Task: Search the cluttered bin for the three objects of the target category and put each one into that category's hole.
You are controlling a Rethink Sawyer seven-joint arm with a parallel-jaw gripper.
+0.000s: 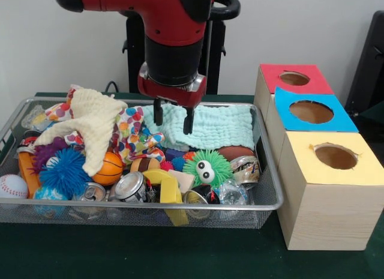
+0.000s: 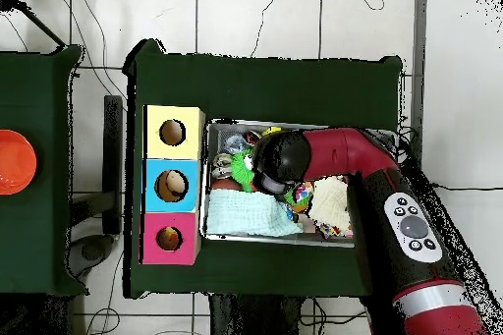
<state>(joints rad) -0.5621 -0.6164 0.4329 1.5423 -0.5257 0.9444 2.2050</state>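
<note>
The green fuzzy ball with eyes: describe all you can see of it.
The green fuzzy ball is a round toy covered in soft-looking bright green spikes, seemingly rubbery, with two white googly eyes with black pupils facing the front camera. It sits in the wire bin, right of centre, on the clutter. A crushed can lies against its right side, a brown ball behind it. The open gripper hangs above and left of it, apart. Overhead, it shows beside the arm's wrist.

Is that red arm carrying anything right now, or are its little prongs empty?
Nothing is held. The end effector hangs open above the toys beside the mint-green cloth in the wire bin, with bare space between its fingers.
</note>
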